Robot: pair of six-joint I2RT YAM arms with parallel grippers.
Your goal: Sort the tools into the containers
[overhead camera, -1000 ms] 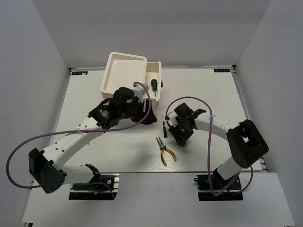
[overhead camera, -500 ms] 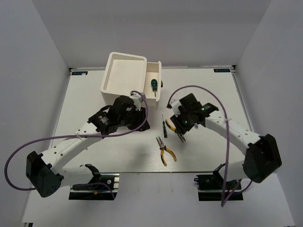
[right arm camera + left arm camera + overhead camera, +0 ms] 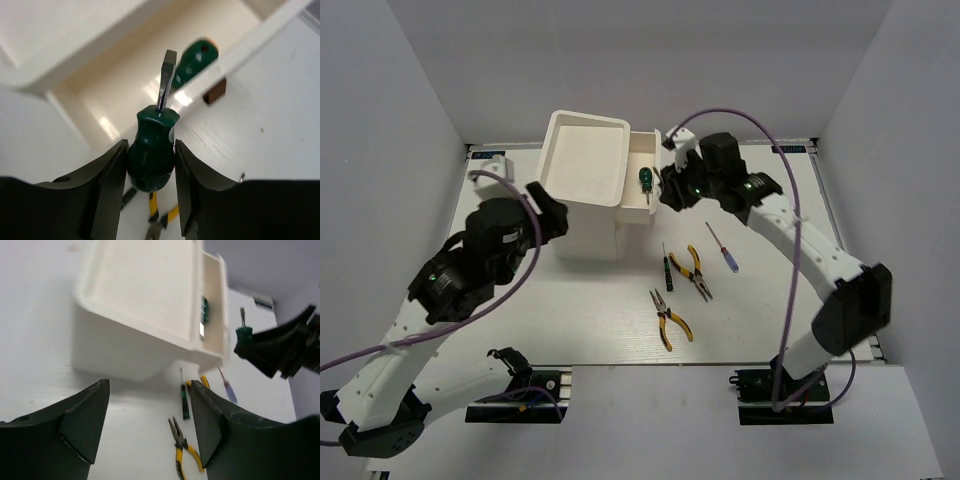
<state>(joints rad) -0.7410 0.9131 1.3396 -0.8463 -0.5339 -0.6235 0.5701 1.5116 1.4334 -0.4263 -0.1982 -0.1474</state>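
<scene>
White plastic makes up the one tall box (image 3: 588, 235) on the table (image 3: 770, 300), with one drawer (image 3: 642, 150) pulled open on its right side. One stubby green screwdriver (image 3: 643, 179) lies in that drawer. The left gripper (image 3: 150, 410) hangs spread and empty near the box. The right gripper (image 3: 150, 150), just beside the drawer, pinches the second stubby green screwdriver (image 3: 151, 135), blade pointing out. Two yellow pliers (image 3: 691, 268) (image 3: 670, 322) lie on the table. So do two thin screwdrivers, one dark-green (image 3: 667, 266) and one blue-handled (image 3: 724, 250).
</scene>
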